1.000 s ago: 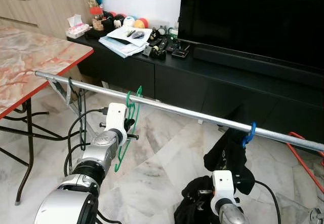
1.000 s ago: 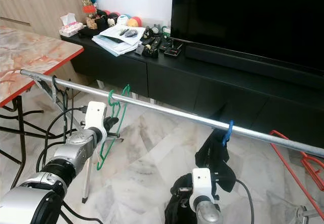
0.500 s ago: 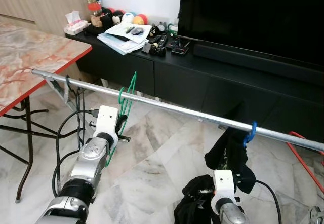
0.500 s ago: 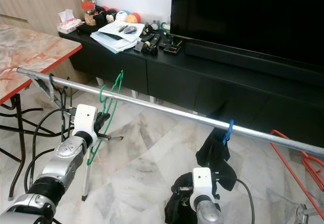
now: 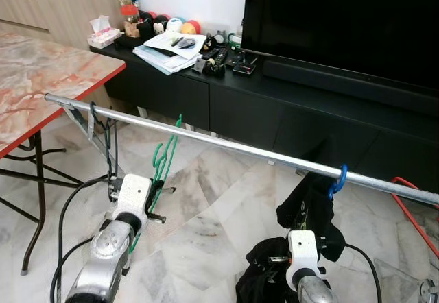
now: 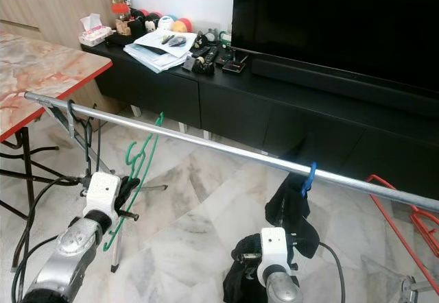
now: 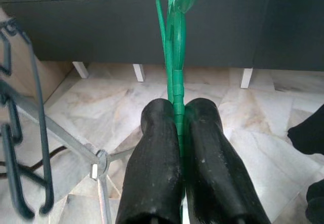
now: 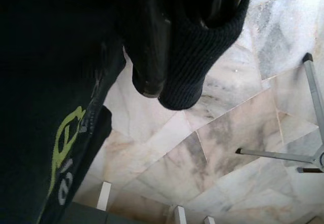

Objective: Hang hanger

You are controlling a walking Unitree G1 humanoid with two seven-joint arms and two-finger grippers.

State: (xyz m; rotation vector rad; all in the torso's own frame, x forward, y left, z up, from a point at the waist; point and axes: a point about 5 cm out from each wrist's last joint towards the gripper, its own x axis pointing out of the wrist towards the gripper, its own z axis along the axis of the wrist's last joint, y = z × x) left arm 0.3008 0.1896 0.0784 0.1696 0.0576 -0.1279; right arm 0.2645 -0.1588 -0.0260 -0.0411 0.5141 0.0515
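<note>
Black TV (image 5: 343,22) on a long black cabinet (image 5: 288,111) at the back, marble-top table (image 5: 41,77) at left. Metal rail (image 5: 226,147) running across in front, blue-hooked hanger (image 5: 337,179) with black garment (image 5: 309,210) hung on it. Left hand (image 7: 177,148) low, under the rail, clenched on green hanger (image 5: 161,169), hook up near the rail but not over it. Right hand (image 6: 274,251) low, buried in black cloth (image 8: 61,82), grip state impossible to tell
</note>
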